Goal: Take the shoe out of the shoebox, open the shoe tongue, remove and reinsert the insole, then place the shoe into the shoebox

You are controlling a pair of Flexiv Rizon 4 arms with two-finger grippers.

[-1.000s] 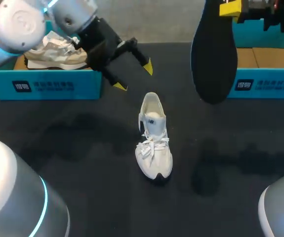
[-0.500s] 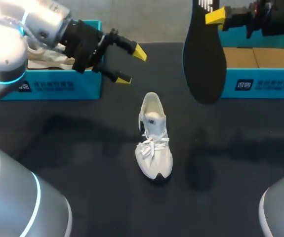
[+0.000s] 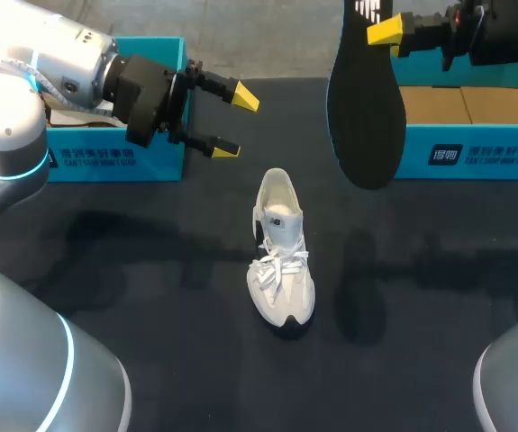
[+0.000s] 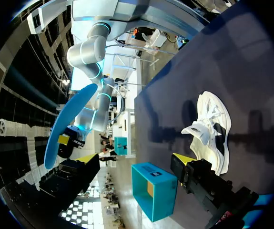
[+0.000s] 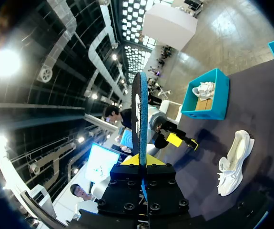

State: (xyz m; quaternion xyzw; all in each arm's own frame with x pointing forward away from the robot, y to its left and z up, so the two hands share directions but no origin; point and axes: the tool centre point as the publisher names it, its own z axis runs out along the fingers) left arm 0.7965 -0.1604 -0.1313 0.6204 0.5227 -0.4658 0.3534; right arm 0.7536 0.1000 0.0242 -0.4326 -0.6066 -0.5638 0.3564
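While upright, white shoe (image 3: 280,252) on black table (image 3: 150,279)

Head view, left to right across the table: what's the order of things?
In order: left shoebox → left gripper → white shoe → insole → right shoebox.

Overhead light fell on the dark tabletop (image 3: 177,315), leaving soft shadows beside the shoe (image 3: 281,256). A ceiling lamp (image 5: 5,62) glared in the right wrist view.
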